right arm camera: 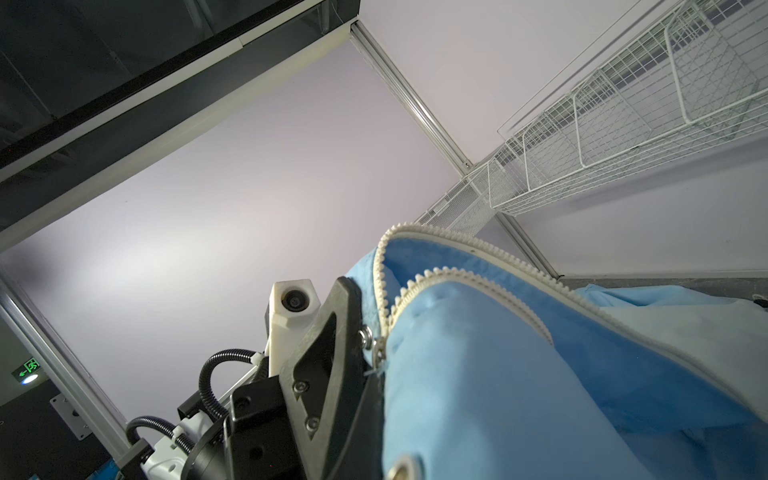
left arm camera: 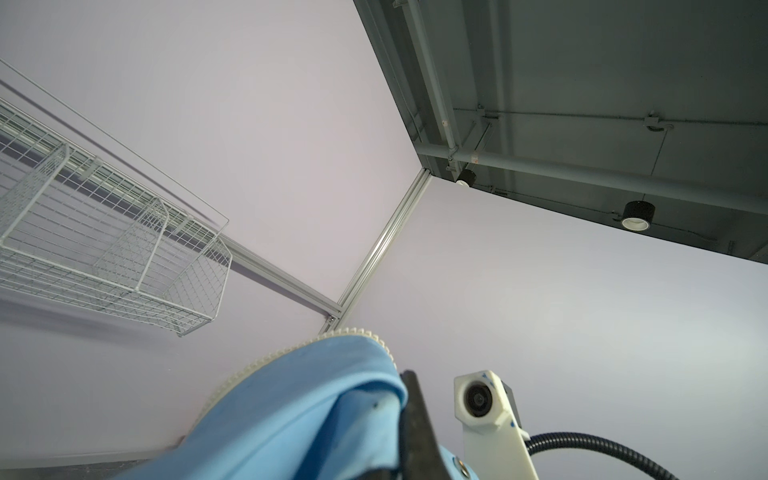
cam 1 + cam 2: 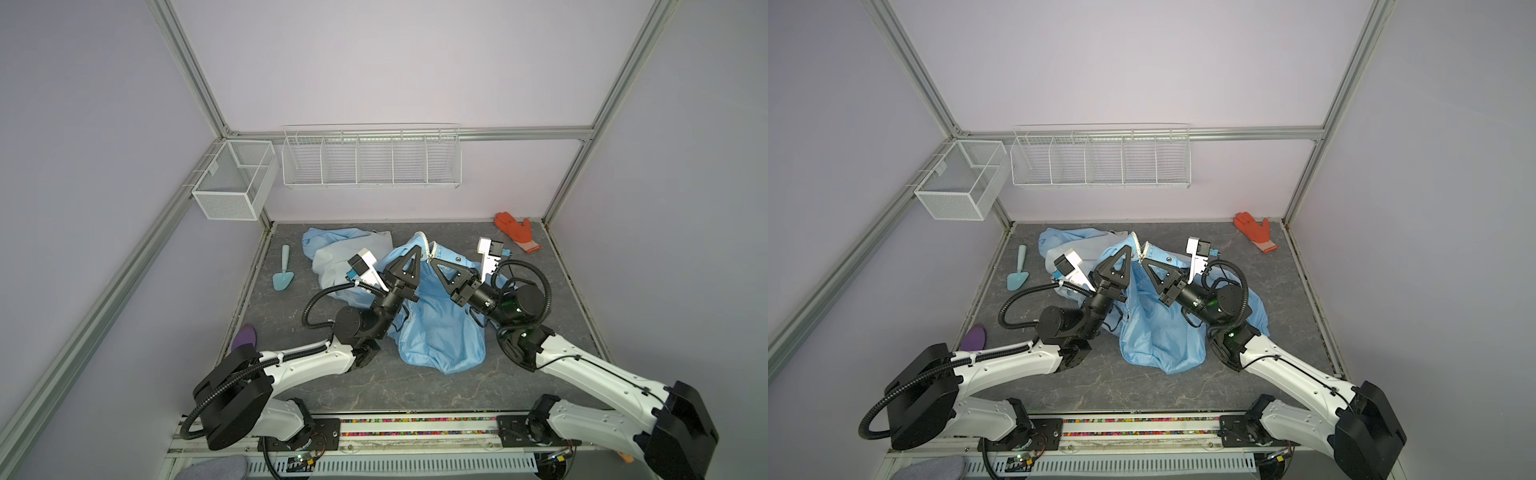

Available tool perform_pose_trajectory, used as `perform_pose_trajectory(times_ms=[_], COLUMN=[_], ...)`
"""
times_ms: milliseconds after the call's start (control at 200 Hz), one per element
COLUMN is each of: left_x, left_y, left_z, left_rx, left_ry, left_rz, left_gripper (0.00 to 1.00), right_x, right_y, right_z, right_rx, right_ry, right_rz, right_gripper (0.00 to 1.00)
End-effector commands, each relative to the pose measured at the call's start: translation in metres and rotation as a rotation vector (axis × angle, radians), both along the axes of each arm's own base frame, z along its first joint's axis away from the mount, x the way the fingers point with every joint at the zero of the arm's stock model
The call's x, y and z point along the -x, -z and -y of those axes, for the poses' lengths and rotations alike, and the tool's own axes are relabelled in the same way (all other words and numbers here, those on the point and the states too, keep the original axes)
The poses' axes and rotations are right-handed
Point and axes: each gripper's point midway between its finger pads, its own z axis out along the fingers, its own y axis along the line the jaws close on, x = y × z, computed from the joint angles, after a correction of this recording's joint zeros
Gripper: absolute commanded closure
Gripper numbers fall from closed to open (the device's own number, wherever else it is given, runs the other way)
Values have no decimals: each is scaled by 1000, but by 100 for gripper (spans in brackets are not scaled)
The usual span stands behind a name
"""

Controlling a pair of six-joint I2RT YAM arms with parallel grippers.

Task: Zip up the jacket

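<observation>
Left jaws and right jaws are pinching the jacket beside its zipper. Teeth are gaping above the slider; most zipping is apparently remaining.

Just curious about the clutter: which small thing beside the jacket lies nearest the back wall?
The orange glove, in the far right corner; the teal trowel and purple piece lie further forward on the left.

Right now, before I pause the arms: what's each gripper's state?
Left gripper: shut on the jacket.
Right gripper: shut on the jacket.
</observation>
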Motion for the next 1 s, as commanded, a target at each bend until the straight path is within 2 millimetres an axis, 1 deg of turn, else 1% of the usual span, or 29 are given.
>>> perform_pose_trajectory(times_ms=[0, 140, 295, 500, 710, 885, 995], left_x=[6, 8, 12, 12, 11, 10, 7], left_y=[-10, -7, -12, -14, -14, -10, -4], left_z=[-2, 6, 5, 10, 6, 3, 8], left_rx=[65, 10, -13, -71, -117, -160, -174], left_ry=[55, 95, 119, 142, 149, 137, 141], left_rz=[-4, -45, -63, -106, -161, -197, -216], left_gripper=[100, 100, 100, 100, 100, 100, 100], right_x=[7, 2, 0, -2, -5, -3, 0], right_y=[-39, -39, -40, -42, -42, -51, -57], right_z=[11, 11, 15, 18, 23, 28, 29], right_rx=[-61, -43, -37, -42, -33, -55, -82], right_ry=[5, -24, -40, -83, -106, -119, -132], right_rz=[139, 140, 142, 133, 123, 135, 147], right_gripper=[94, 94, 94, 94, 94, 94, 94])
